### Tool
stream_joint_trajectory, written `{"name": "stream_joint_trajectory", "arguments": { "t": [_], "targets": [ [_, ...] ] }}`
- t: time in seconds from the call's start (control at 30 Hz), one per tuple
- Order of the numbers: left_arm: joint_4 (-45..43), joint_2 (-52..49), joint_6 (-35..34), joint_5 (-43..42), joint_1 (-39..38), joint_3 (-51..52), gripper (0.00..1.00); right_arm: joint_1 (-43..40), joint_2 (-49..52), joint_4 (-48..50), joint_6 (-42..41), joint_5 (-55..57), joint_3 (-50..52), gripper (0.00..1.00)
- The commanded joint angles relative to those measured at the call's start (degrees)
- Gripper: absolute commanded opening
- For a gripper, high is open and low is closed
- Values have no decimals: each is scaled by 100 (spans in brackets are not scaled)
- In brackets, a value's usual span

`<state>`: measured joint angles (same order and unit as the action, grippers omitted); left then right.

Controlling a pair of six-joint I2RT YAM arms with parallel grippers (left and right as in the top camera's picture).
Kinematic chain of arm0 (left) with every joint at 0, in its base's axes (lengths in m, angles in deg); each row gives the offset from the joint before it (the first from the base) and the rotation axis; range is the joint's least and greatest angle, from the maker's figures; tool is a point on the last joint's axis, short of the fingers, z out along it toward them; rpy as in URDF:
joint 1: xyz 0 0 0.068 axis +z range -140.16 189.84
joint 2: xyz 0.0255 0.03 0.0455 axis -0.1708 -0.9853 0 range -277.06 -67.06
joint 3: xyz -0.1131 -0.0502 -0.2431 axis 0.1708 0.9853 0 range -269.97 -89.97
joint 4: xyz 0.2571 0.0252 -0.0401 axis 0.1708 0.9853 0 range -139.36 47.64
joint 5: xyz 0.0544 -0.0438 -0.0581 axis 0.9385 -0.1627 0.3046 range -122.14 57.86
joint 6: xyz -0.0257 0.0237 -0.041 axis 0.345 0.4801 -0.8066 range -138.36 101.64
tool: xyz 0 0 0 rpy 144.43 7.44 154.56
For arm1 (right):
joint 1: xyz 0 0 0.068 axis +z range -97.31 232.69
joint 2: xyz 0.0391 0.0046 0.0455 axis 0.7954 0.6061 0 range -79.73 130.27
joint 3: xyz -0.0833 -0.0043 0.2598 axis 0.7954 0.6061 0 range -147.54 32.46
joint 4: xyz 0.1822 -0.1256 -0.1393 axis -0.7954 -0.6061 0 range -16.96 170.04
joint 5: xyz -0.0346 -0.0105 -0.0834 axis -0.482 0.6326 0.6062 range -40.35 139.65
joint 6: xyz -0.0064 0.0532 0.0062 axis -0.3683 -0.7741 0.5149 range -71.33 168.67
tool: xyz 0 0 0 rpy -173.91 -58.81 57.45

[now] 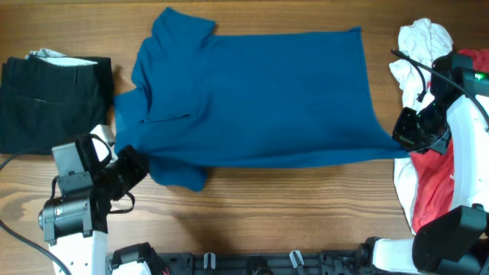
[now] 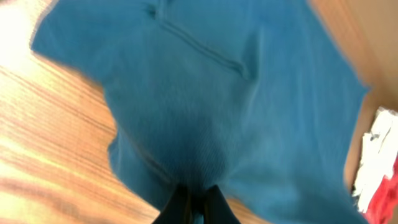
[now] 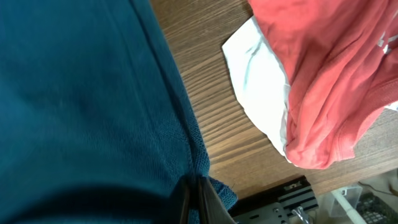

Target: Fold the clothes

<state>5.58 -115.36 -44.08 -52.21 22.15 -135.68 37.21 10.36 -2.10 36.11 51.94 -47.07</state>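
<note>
Left arm (image 1: 75, 248), right arm (image 1: 467, 126): white shells, black joints. Black cable (image 1: 99, 140) loops behind left gripper (image 1: 140, 163); green light (image 1: 480, 76) behind right gripper (image 1: 400, 132).

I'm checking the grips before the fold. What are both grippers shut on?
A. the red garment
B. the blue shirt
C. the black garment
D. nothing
B: each wrist view shows closed fingers pinching an edge of the blue shirt, the left gripper at its near left corner and the right gripper at its near right corner.
</note>
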Motion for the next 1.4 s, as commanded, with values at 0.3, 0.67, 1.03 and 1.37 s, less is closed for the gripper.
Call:
{"name": "stream_joint_trajectory", "arguments": {
  "t": [0.3,0.67,1.03,1.37],
  "targets": [
    [-2756,-2048,133,-710,505,-166,4,-11,391,1672,144,-295,33,4],
    [-5237,-3893,-44,-883,122,-166,4,103,1351,2817,507,-713,33,4],
    [-5545,-4317,-39,-640,122,-166,24,332,1915,4035,146,-603,33,22],
    [-5025,-4354,11,-1333,55,-166,52,332,1947,3128,57,-503,44,34]
  ]
}}
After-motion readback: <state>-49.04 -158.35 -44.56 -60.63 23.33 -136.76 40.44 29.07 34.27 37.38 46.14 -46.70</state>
